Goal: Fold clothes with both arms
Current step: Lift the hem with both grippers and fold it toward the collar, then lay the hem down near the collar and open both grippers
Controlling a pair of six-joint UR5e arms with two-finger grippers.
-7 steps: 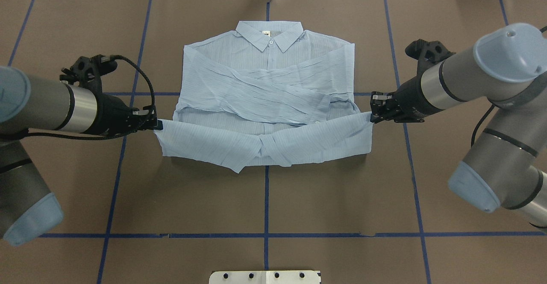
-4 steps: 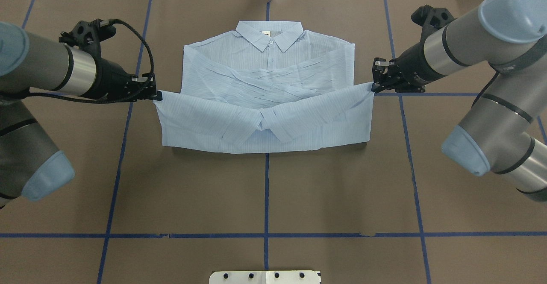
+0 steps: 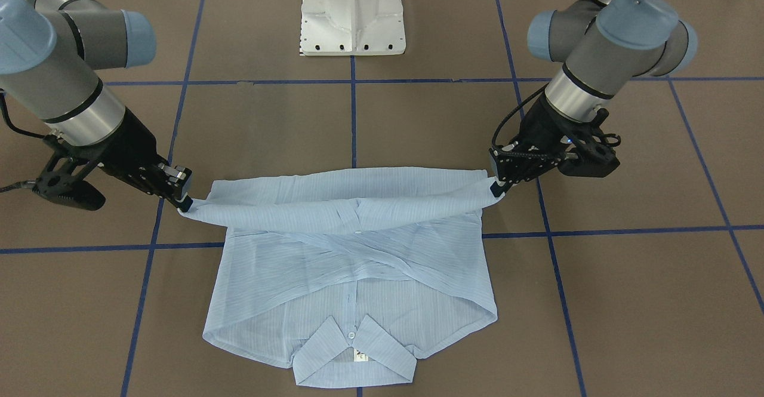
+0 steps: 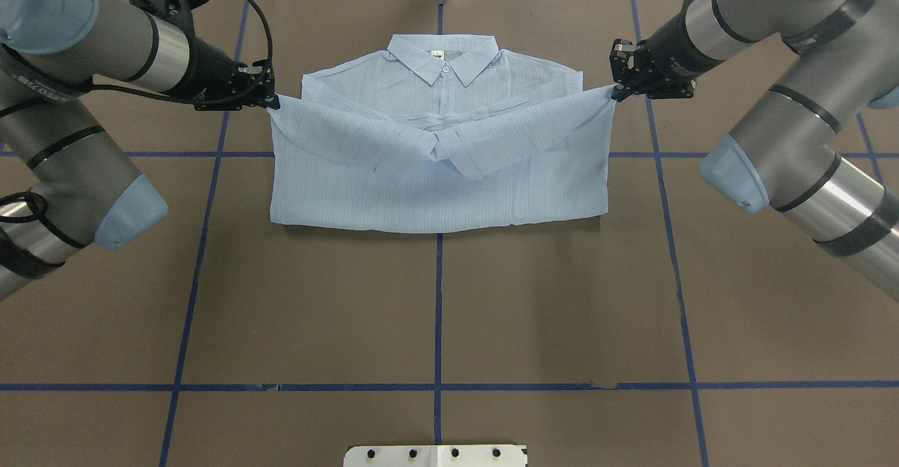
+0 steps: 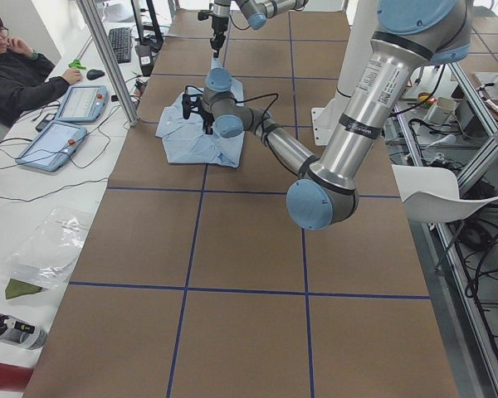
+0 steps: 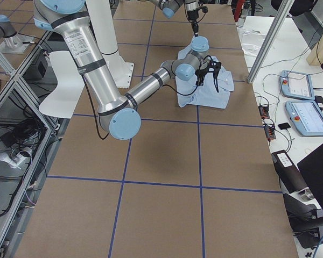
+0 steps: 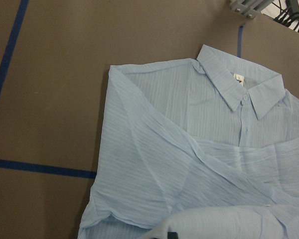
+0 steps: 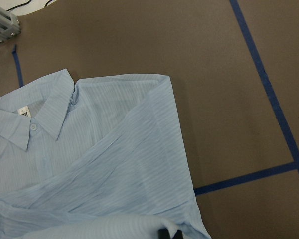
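While left fingers (image 4: 271, 104) and right fingers (image 4: 617, 93) are pinching the shirt (image 4: 435, 186) hem, nearly equal travel is probably keeping the fold even.

You've got a light-blue shirt (image 4: 435, 172), fine stripes all over, small white button (image 4: 445, 69) showing. The table (image 4: 562, 298) is plain brown, crossed by dark blue tape lines (image 4: 437, 312). Your left arm (image 4: 105, 38) and right arm (image 4: 730, 10) show silver-grey with light-blue caps; left gripper (image 4: 270, 102) and right gripper (image 4: 617, 91) are black; the base (image 3: 352, 21) is white.
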